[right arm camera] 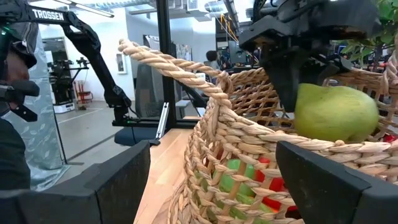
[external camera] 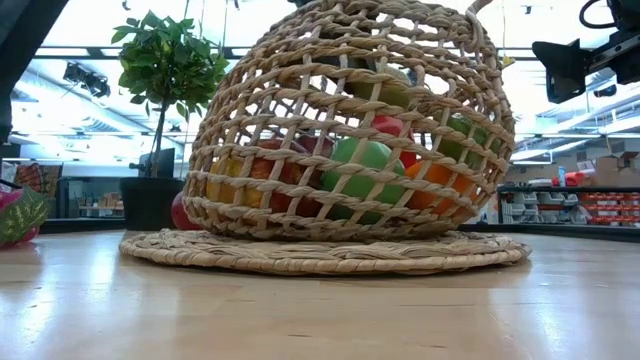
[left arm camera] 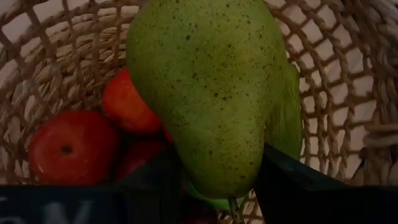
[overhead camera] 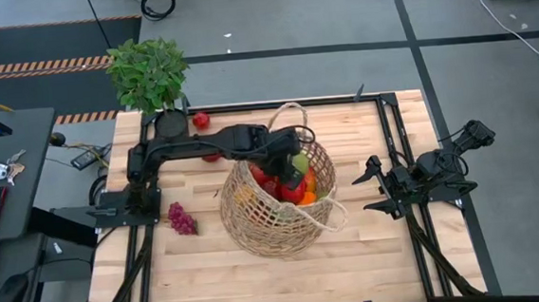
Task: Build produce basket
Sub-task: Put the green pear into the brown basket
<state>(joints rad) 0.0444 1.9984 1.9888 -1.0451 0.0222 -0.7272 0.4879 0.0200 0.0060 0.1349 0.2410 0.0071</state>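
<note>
High view: my left gripper [overhead camera: 296, 164] holds a green pear [overhead camera: 301, 161] over the basket [overhead camera: 256, 230] at table centre. Left wrist: fingers clamp the pear [left arm camera: 211, 87] above red produce [left arm camera: 71, 146]. Right gripper [overhead camera: 375, 186] parked, fingers wide.

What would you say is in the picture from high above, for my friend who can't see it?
Seen from above, the left gripper holds a green pear over a big wicker basket already filled with red, orange and green toy produce. A bunch of purple grapes and a red fruit lie on the wooden table, and the right gripper waits open beside the basket.
</note>
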